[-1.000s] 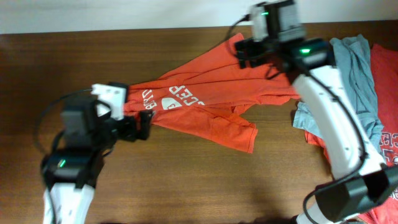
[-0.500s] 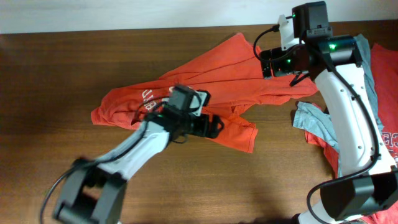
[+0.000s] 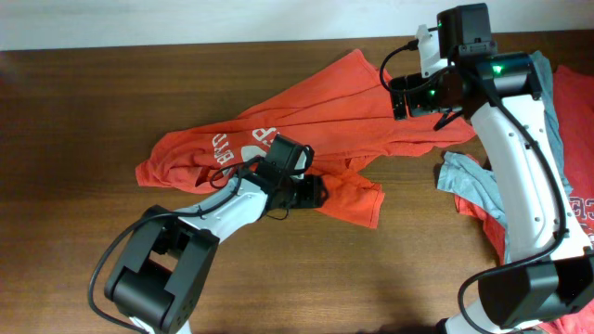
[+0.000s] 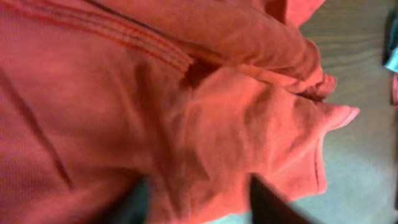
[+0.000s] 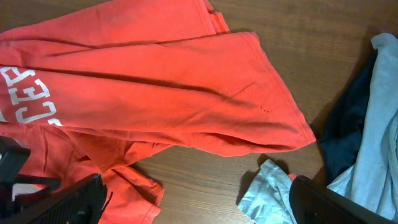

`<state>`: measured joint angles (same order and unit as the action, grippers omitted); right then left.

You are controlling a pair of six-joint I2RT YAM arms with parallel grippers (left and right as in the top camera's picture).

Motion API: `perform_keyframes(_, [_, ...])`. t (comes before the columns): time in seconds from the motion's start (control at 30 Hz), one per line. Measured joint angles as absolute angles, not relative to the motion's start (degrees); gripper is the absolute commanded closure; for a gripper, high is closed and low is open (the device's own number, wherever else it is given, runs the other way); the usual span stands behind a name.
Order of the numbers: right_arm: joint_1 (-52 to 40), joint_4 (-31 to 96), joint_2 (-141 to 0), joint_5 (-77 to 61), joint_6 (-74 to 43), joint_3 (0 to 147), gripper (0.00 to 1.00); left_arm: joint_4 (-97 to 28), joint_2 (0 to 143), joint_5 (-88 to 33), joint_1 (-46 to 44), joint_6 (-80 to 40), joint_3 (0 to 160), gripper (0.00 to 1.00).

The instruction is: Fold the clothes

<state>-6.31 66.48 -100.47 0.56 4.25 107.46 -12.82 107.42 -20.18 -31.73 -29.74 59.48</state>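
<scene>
From overhead, you see the orange-red T-shirt (image 3: pixel 306 125) lying crumpled across the middle of the table (image 3: pixel 93 93). It runs as a slanted band from about 8 o'clock up toward 1 o'clock, with white print facing up. Your left gripper (image 3: pixel 314 192) sits on the shirt's 5 o'clock flap. Your right gripper (image 3: pixel 408 97) hovers over the 2 o'clock end. At the table's 3 o'clock edge a grey-blue T-shirt (image 3: pixel 534 102) and another orange-red one (image 3: pixel 577 209) lie heaped, not folded.

In the left wrist view, bunched orange-red cloth (image 4: pixel 124 93) fills the frame and bare table (image 4: pixel 367 124) shows at 3 o'clock. The left gripper (image 4: pixel 199 190) has a ridge of that cloth between its two dark fingers (image 4: pixel 273 199). You cannot tell whether they are pinching it yet or only flanking it.

In the right wrist view, the right gripper (image 5: pixel 198 186) is spread wide with nothing between its fingers. The shirt (image 5: pixel 155 93) lies below toward 11 o'clock. The grey-blue T-shirt (image 5: pixel 379 124) and a navy one (image 5: pixel 339 130) sit at 3 o'clock.

By my reading, the task is barely begun. No neat fold shows anywhere, this shirt wants flattening first, and the whole pile is left to do.
</scene>
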Motion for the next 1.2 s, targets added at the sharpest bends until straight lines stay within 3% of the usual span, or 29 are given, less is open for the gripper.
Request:
perform_keyframes(0.1, [-6.31, 66.50, -100.47, 0.58, 4.23, 107.46, 0.02, -12.97, 107.48, -19.00, -32.64, -30.13, 59.48, 0.80])
perform_keyframes(0.17, [-6.31, 66.67, -100.47, 0.58, 4.27, 107.46, 0.01, -14.41, 107.61, -18.37, -33.47, -30.15, 59.51, 0.81])
perform_keyframes(0.2, [-6.31, 66.70, -100.47, 0.58, 4.25, 107.46, 0.01, -16.08, 107.87, -17.69, -34.11, -30.26, 59.53, 0.55])
perform_keyframes(0.23, [-6.31, 66.72, -100.47, 0.58, 4.23, 107.46, 0.01, -16.49, 108.14, -17.37, -34.48, -30.30, 59.53, 0.38])
perform_keyframes(0.27, [-6.31, 66.74, -100.47, 0.58, 4.27, 107.46, 0.01, -16.49, 108.14, -17.47, -34.52, -30.41, 59.55, 0.33])
perform_keyframes(0.4, [-6.31, 66.94, -100.47, 0.58, 4.25, 107.46, 0.01, -17.76, 107.70, -18.61, -35.16, -31.18, 60.99, 0.24])
perform_keyframes(0.53, [-6.31, 67.09, -100.47, 0.56, 4.25, 107.46, 0.01, -18.90, 107.55, -17.96, -35.20, -31.44, 61.41, 0.25])
perform_keyframes(0.63, [-6.31, 67.09, -100.47, 0.56, 4.25, 107.46, 0.01, -19.20, 107.46, -16.99, -35.24, -31.66, 61.41, 0.47])
perform_keyframes(0.73, [-6.31, 67.22, -100.47, 0.56, 4.27, 107.46, 0.01, -20.62, 107.48, -14.98, -35.09, -32.80, 61.34, 0.60])
perform_keyframes(0.83, [-6.31, 67.29, -100.47, 0.58, 4.27, 107.46, 0.01, -21.74, 107.48, -13.87, -35.07, -33.43, 61.28, 0.80])
perform_keyframes(1.03, [-6.31, 67.37, -100.47, 0.56, 4.25, 107.46, 0.01, -23.57, 107.48, -12.34, -35.07, -35.44, 61.08, 0.88])
perform_keyframes(1.1, [-6.31, 67.57, -100.47, 0.58, 4.23, 107.46, 0.01, -23.81, 107.48, -11.75, -35.07, -36.21, 61.08, 0.99])
perform_keyframes(1.2, [-6.31, 67.59, -100.47, 0.56, 4.25, 107.46, 0.01, -24.45, 107.48, -10.87, -35.07, -37.45, 61.08, 0.99])
